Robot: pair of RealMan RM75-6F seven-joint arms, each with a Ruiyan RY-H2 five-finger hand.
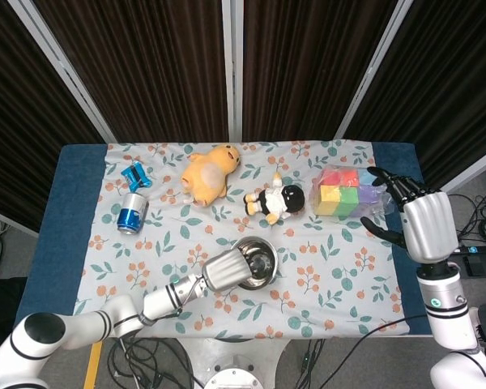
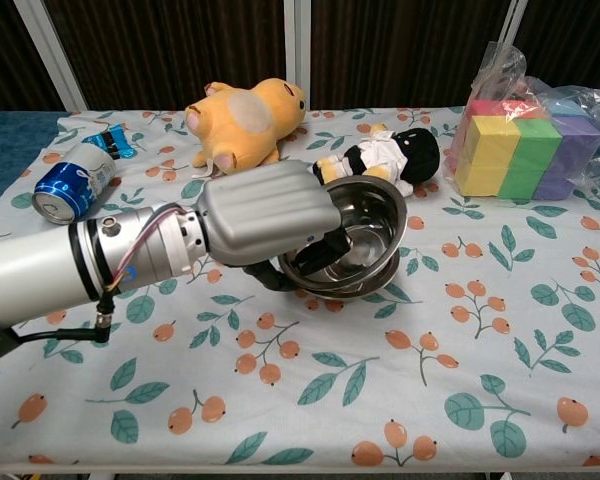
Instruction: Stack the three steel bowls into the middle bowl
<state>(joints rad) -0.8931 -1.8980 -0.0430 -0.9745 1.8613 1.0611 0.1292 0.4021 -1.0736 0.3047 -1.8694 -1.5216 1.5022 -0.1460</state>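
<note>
While the left hand [image 2: 270, 215] grips the near rim of one steel bowl [image 2: 365, 215], that bowl sits nested, slightly tilted, inside the middle bowl [image 2: 325, 285] at the centre of the bench [image 2: 280, 420]. From the head view the pair shows as one bowl [image 1: 257, 258] just beside the hand [image 1: 225, 270]. Behind them lie a black-and-white doll [image 2: 390, 158] and a yellow plush toy [image 2: 245, 120]. A blue can [image 2: 72, 182] lies far left; bagged colored blocks [image 2: 525, 150] stand far right. The right hand [image 1: 417, 219] hovers near the blocks [image 1: 340, 192], fingers spread and holding nothing.
</note>
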